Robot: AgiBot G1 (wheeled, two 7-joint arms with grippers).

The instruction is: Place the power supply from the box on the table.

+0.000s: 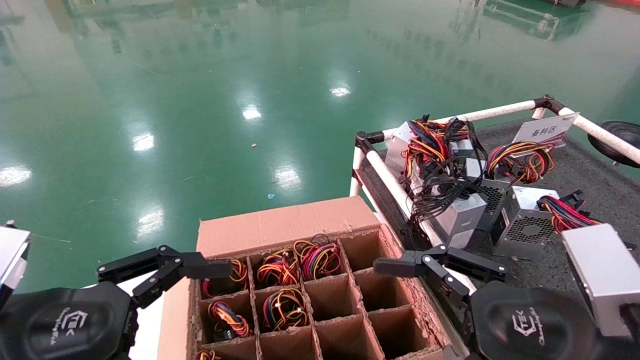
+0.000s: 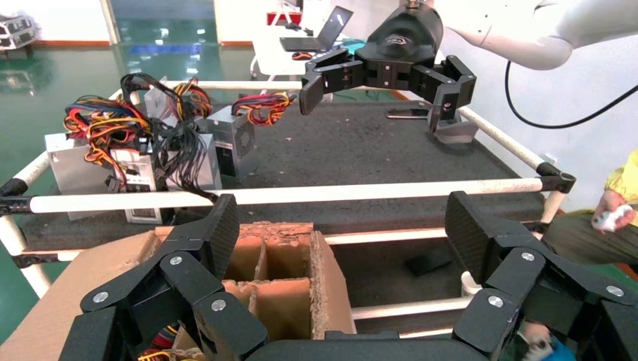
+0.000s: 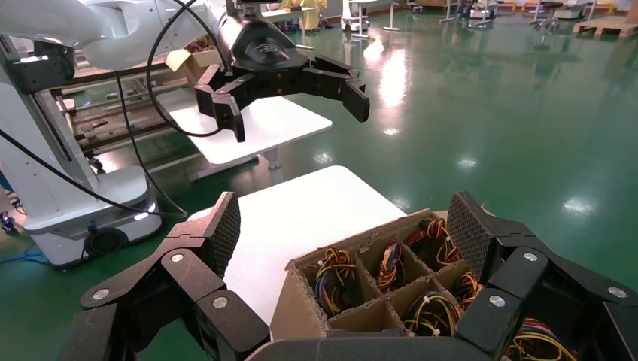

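Note:
The box (image 1: pixel 345 320) stands low in the head view, a brown carton with a ragged grid of cells and one flat flap (image 1: pixel 285 222). Power supplies sit in several cells, and only their looped pink-red, yellow and blue wires show. My left gripper (image 1: pixel 165 270) hovers over the box's left edge, open and empty. My right gripper (image 1: pixel 440 267) hangs open and empty over the box's right edge, beside the table (image 1: pixel 580 175). The left wrist view has the left gripper (image 2: pixel 342 229) wide open above the box corner (image 2: pixel 286 271). The right wrist view has the right gripper (image 3: pixel 347 226) wide open above the wire-filled cells of the box (image 3: pixel 301 308).
Several power supplies (image 1: pixel 522 225) stand on the table's left part, one trailing black cables (image 1: pixel 440 175), near a small white sign (image 1: pixel 545 131). White tube rails (image 1: pixel 395 185) edge the table. A low white table (image 3: pixel 301 210) stands left of the box. A person (image 2: pixel 621 210) is beside the table.

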